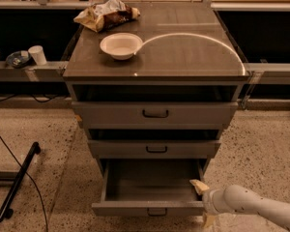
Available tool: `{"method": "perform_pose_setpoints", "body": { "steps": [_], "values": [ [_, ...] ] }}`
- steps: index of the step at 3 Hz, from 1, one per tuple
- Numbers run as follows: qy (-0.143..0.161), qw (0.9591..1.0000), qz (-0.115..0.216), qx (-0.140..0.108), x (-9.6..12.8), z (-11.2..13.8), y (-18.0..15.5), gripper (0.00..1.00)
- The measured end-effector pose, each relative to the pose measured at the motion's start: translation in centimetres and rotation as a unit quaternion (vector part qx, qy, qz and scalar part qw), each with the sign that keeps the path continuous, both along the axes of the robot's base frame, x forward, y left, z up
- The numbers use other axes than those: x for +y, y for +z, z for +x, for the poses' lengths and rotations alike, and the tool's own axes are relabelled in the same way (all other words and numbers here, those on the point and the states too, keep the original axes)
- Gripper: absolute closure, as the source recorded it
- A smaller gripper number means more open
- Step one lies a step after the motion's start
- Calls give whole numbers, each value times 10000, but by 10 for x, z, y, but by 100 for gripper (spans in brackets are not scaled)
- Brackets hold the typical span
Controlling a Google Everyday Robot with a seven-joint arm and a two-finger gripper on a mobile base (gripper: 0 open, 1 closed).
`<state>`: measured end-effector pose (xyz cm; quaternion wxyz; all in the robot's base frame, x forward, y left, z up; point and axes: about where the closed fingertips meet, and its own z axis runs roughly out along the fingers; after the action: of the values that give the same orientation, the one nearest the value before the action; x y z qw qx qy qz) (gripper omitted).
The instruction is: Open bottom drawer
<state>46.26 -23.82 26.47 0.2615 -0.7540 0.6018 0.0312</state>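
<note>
The pincer (203, 203) sits at the right front corner of the bottom drawer (150, 208), lowest in the cabinet under the counter (183, 57). That drawer stands pulled well out, so the task looks essentially done. The pincer is spread, one of its fingers (198, 184) inside the front panel and the other outside.

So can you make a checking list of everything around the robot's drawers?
Surface: grey cabinet top, a curved streak of light across it.
Job's things: bottom drawer pulled out, nothing seen inside.
Clutter: white bowl and crumpled bag on the cabinet top.
Gripper: gripper at the bottom drawer's right front corner, open.
Cables: black cable trailing over the floor on the left.
Surroundings: speckled floor; white cup on the left ledge.
</note>
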Motion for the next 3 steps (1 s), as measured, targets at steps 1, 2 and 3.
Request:
{"method": "perform_pose_setpoints", "body": {
  "steps": [1, 2, 3],
  "values": [
    [-43, 10000, -2, 76, -1, 1, -3, 0],
    [-288, 9983, -14, 505, -8, 7, -20, 0],
    [-357, 9960, 140, 802, -8, 11, -49, 0]
  ]
}}
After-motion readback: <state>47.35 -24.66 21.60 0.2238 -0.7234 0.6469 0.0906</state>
